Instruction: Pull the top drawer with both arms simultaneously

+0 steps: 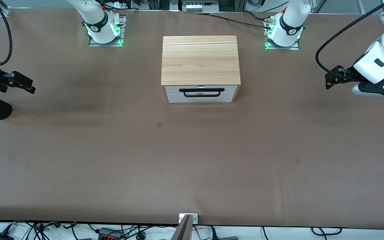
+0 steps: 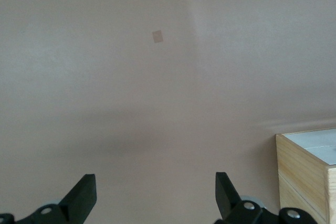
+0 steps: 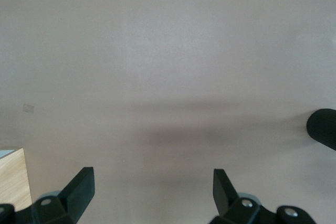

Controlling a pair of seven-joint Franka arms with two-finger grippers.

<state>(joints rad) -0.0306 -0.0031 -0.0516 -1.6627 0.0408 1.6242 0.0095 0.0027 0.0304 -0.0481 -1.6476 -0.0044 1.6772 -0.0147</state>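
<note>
While both fingers (image 2: 84, 192) spread (hovering), top drawer (image 1: 201, 89) lies apart.

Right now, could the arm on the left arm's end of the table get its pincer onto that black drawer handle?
Probably yes. The left pincer is open, over bare table beside the cabinet, and nothing stands between it and the top drawer's handle.

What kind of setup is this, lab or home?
Likely a robotics lab bench: two bolted-down arms, left gripper and right gripper open over a brown table, a small drawer cabinet between them, cables along the edges.
</note>
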